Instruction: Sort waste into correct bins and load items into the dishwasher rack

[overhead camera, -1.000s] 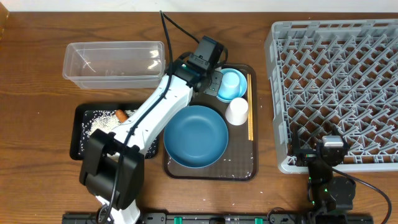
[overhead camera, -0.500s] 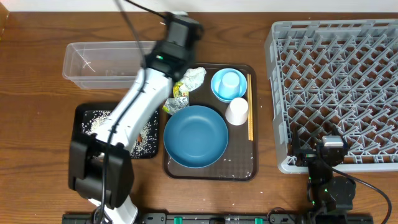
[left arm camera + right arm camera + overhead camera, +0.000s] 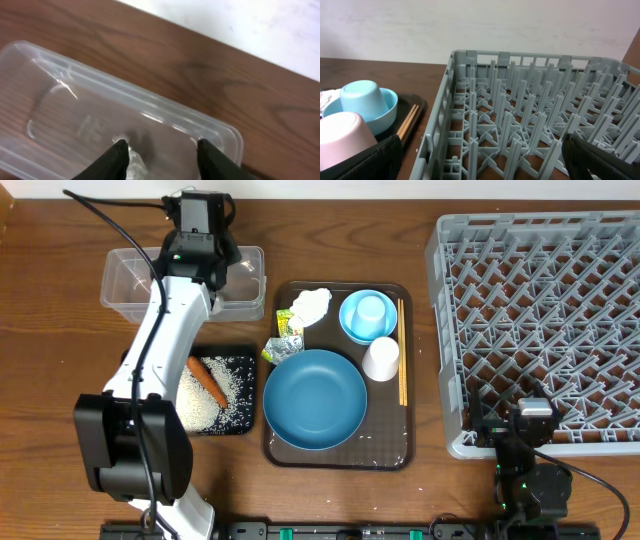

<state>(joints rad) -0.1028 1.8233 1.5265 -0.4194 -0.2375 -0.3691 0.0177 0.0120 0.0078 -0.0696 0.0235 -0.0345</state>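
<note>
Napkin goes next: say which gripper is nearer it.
Left. Left gripper hangs over the tub, just left of the napkin; right gripper sits far off by the rack.

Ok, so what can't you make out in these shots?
- Left wrist: a shiny scrap beside the left end effector in the tub is blurred and cut by the bottom edge; unidentifiable.
- Overhead: that end effector's fingers are hidden under its own wrist.
- Right wrist: the right end effector has its fingers cut by the bottom edge, and one hides the chopsticks' near ends.
</note>
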